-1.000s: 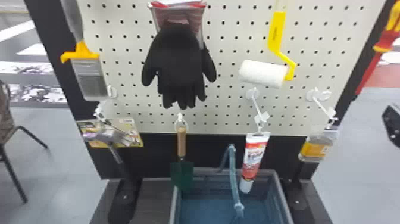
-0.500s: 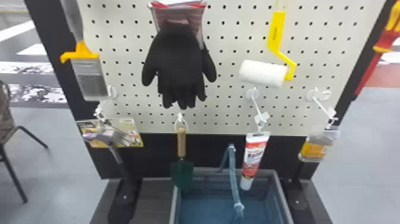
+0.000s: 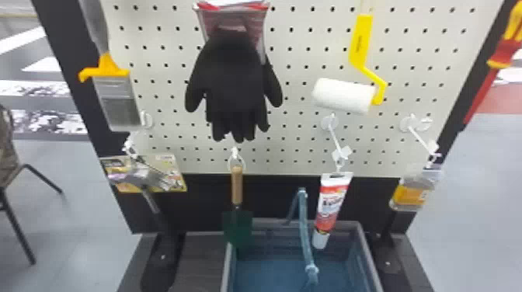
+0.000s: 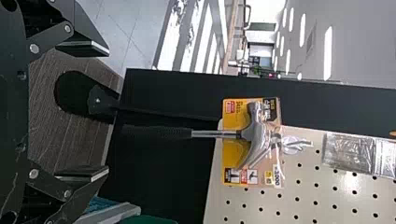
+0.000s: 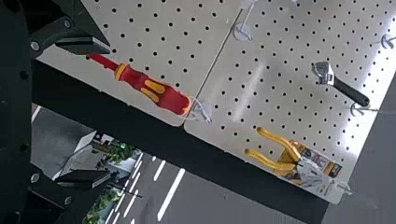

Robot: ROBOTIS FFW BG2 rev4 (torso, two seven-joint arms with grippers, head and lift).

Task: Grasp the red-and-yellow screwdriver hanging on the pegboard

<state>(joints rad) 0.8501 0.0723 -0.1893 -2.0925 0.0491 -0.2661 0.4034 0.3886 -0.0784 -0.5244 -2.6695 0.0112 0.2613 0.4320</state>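
Your right gripper (image 5: 109, 111) is the one nearer the job, its jaws wide with nothing between them. Your left gripper (image 4: 108, 111) also has wide, empty jaws, and it is over by the hammer (image 4: 254, 133), on the far side of the board from this job.

Next out from the right jaws comes the screwdriver (image 5: 175, 99), hanging from a white hook (image 5: 203, 112) near the pegboard's (image 5: 280, 84) right-hand border. In the head view it sits at about 2 o'clock. Call 12 the right edge of the right wrist view: its handle lies at roughly 11 o'clock from the middle of your jaws, and its long axis runs from the handle end at 1 o'clock to the tip end at 7. The red shaft (image 5: 102, 60) runs down to one jaw, which hides its lower end; you can't tell whether they touch.

So your move probably turns on that slant. Bring the jaws a little toward 11 and roll them to match the 1-to-7 line, so the handle comes between them rather than one jaw knocking the shaft and swinging it.

Farther up the board, past the handle, hang the pliers (image 5: 299, 163) at about 1 o'clock and the wrench (image 5: 348, 88) near 12
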